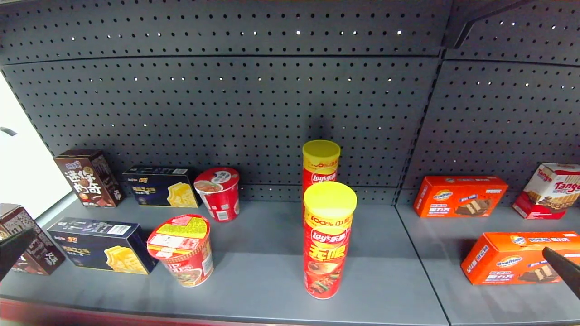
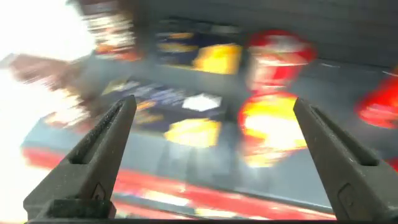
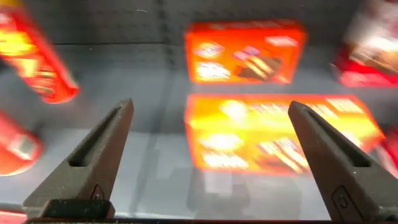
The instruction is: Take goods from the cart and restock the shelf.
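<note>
Goods stand on a grey shelf [image 1: 272, 267]. Two red chip cans with yellow lids stand mid-shelf, one in front [image 1: 327, 240] and one behind [image 1: 320, 165]. Left of them are two red cup noodles [image 1: 183, 249] [image 1: 219, 192] and two dark blue boxes [image 1: 106, 244] [image 1: 161, 185]. Two orange boxes [image 1: 460, 195] [image 1: 516, 258] lie on the right bay. My left gripper [image 2: 214, 104] is open and holds nothing, in front of the front blue box [image 2: 186, 118] and front cup [image 2: 270, 127]. My right gripper [image 3: 212, 107] is open and holds nothing, in front of the near orange box [image 3: 280, 134].
Two brown boxes [image 1: 88, 176] [image 1: 29, 244] stand at the far left and a red-and-white wafer box [image 1: 550, 190] at the far right. A black pegboard [image 1: 272, 104] backs the shelf. Bare shelf lies between the cups and cans, and right of the cans.
</note>
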Controlling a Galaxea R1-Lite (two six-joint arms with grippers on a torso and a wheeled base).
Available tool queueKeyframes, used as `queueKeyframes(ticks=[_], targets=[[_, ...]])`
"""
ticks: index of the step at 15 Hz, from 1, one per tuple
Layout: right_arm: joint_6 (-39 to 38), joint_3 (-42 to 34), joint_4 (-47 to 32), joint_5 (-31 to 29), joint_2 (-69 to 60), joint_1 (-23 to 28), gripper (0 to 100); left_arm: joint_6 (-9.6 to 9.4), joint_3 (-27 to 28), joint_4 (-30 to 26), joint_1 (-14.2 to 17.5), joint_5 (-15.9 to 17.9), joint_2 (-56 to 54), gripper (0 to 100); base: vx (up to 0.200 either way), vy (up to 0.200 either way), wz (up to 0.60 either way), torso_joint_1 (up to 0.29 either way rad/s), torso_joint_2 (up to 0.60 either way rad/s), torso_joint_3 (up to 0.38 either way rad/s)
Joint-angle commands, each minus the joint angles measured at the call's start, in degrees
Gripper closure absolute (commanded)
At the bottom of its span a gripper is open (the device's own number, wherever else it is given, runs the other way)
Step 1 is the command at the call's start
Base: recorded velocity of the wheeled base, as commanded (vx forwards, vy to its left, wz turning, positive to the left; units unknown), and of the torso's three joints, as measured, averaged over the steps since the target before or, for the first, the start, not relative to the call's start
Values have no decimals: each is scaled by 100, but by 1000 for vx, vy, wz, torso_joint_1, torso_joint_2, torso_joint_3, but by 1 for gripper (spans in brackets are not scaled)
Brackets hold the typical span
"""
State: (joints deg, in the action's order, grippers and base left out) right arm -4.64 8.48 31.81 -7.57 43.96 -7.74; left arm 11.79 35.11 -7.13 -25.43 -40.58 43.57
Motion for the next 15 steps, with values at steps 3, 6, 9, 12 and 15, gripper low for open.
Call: queueKeyframes(ticks=[3,6,9,12,15], targets=[[-89,-347,-16,-8,-608,554,0,-203,-496,-25,1242,-565,-806,0,0,0,0,0,0,0],[-160,-523,-43,-8,-801,607,0,-151,-751,-25,2824,-556,-868,0,0,0,0,0,0,0],[-160,-717,-377,-16,-1285,642,0,-397,-1621,-236,3272,-530,-2019,0,0,0,0,0,0,0],[-89,-690,-1765,-16,-2700,642,0,-1179,-2632,-183,2938,745,-3979,0,0,0,0,0,0,0],[324,-664,-3207,19,-4238,686,0,-1152,-2948,590,2921,1729,-3838,0,0,0,0,0,0,0]])
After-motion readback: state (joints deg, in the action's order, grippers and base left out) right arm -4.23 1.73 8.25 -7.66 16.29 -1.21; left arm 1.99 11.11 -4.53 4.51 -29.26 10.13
